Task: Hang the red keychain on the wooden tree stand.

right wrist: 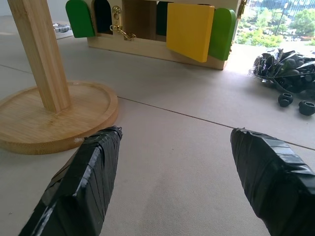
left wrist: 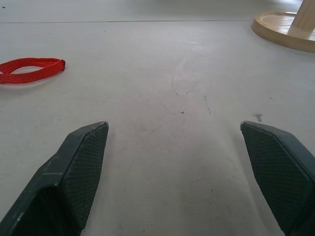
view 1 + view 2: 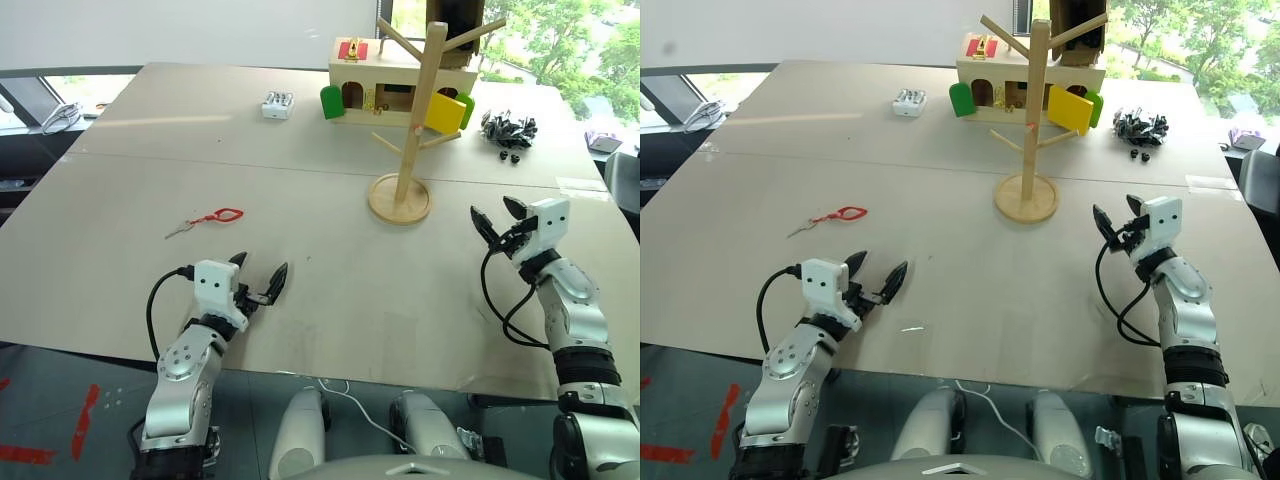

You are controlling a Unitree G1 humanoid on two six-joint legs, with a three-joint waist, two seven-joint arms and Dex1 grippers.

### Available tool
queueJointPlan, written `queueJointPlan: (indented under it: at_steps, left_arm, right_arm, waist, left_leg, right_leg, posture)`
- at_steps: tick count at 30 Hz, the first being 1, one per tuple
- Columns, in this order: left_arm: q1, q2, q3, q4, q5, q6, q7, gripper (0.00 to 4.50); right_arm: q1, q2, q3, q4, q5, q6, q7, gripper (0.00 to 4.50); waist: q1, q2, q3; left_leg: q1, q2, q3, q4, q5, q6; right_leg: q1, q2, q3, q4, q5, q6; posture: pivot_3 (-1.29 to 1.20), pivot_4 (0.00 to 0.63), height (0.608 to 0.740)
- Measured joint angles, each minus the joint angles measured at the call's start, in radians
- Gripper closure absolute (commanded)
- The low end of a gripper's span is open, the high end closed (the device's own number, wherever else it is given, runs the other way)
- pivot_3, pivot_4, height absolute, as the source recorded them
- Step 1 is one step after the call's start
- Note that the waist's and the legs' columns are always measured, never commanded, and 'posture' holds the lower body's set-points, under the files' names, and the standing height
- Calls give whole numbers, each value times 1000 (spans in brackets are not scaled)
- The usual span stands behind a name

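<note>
a big pale worktop [image 3: 300, 200] holds everything. the wooden tree stand [image 3: 405, 150] is the landmark: a tall light pole on a round base, with pegs sticking out, standing upright toward the far right part of the worktop. just behind the stand sits a wooden box [image 3: 400, 85] with green and yellow doors swung open. to the right of the stand, well apart, lies a pile of small black bits [image 3: 508, 130]. far to the left of the stand, near the back, is a small white pack [image 3: 277, 104].

the right end effector [image 3: 497, 220] sits in front of the stand and to its right, fingers spread wide, holding nothing. the left end effector [image 3: 255, 275] is well in front of the stand and to its left, also wide open and empty.

the red keychain [image 3: 212, 219] lies flat on the worktop, well to the left of the stand, near the left end effector but not touching it.
</note>
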Motion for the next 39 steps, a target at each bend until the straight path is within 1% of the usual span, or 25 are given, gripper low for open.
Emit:
queueJointPlan:
  at_steps: [9, 23, 24, 25, 27, 28, 30, 31, 33, 34, 36, 39]
  left_arm:
    - [-27, -2, -11, 4, 5, 1, 0, 53]
    - [-26, -3, -11, 5, 12, 1, 0, 53]
    - [-28, -2, -9, 5, 13, 0, 1, 53]
    - [-31, -8, -13, 14, 13, 2, 1, 53]
    - [-41, -7, -10, 15, 13, 8, 3, 53]
    - [-50, -6, -2, 19, 13, 15, 10, 53]
    - [-69, -6, -2, 27, 12, 24, 15, 53]
    - [-104, -5, 1, 43, 11, 32, 21, 53]
    - [-148, 10, 12, 65, 7, 40, 23, 53]
    - [-177, 30, 22, 83, 1, 45, 20, 53]
    - [-233, 76, 47, 131, -11, 51, -1, 53]
    - [-336, 183, 89, 262, -40, 66, -72, 53]
  right_arm:
    - [-1, -3, -1, 3, 5, -1, 8, 689]
    - [0, -5, -1, 3, 15, 1, 31, 689]
    - [5, -6, 1, 2, 19, 5, 44, 689]
    - [13, -15, 0, -8, 35, 15, 68, 689]
    - [68, -47, 10, -69, 87, 25, 194, 689]
    - [112, -61, 32, -110, 119, 34, 284, 689]
    - [162, -91, 61, -162, 153, 49, 387, 689]
    - [203, -132, 86, -219, 178, 66, 472, 689]
    - [231, -171, 101, -278, 194, 71, 551, 689]
    - [245, -201, 116, -312, 197, 70, 593, 689]
    - [263, -224, 121, -347, 202, 68, 647, 689]
    - [266, -231, 130, -360, 204, 64, 678, 689]
  waist:
    - [-1, 0, 0]
    - [-1, 0, 0]
    - [-1, 10, 5]
    - [4, 2, -3]
    - [5, 7, -4]
    - [6, 6, -4]
    - [7, 7, -4]
    - [8, 7, -4]
    - [4, 6, -4]
    - [0, 5, -4]
    - [-4, 4, -4]
    - [-5, 4, -4]
  left_leg:
    - [0, 0, 0, 0, 0, 0]
    - [0, 0, 0, 0, 0, 0]
    - [0, -1, -1, -4, 0, 0]
    - [-2, -1, -8, -2, 0, 0]
    - [-1, -2, -4, -2, -1, 2]
    - [-1, -2, -5, -2, -1, 2]
    - [-1, -2, -5, -2, -1, 2]
    - [-1, -2, -5, -2, -1, 2]
    - [-1, -2, -5, 0, -1, 2]
    - [0, -2, -6, 0, -1, 2]
    - [0, -1, -6, 0, -1, 2]
    - [0, -1, -6, 0, -1, 1]
  right_leg:
    - [0, 0, 0, 0, 0, 0]
    - [0, 0, 0, 0, 0, 0]
    - [0, 1, 2, -1, -2, 4]
    - [3, 4, -1, -10, 0, 0]
    - [3, 1, 0, -8, 0, 0]
    - [3, 1, 0, -8, 0, 0]
    - [3, 1, -1, -8, 0, 0]
    - [3, 1, -1, -7, 0, 0]
    - [4, 2, 0, -7, 0, 1]
    - [4, 2, 0, -7, 0, 1]
    - [4, 4, 0, -7, 0, 1]
    - [3, 4, -1, -7, 0, 1]
  posture:
    - [0, 150, 735]
    - [0, 150, 735]
    - [0, 150, 735]
    - [0, 150, 735]
    - [0, 150, 735]
    - [0, 150, 735]
    - [0, 150, 735]
    - [0, 150, 735]
    - [0, 150, 735]
    - [0, 150, 735]
    - [0, 150, 735]
    - [0, 150, 735]
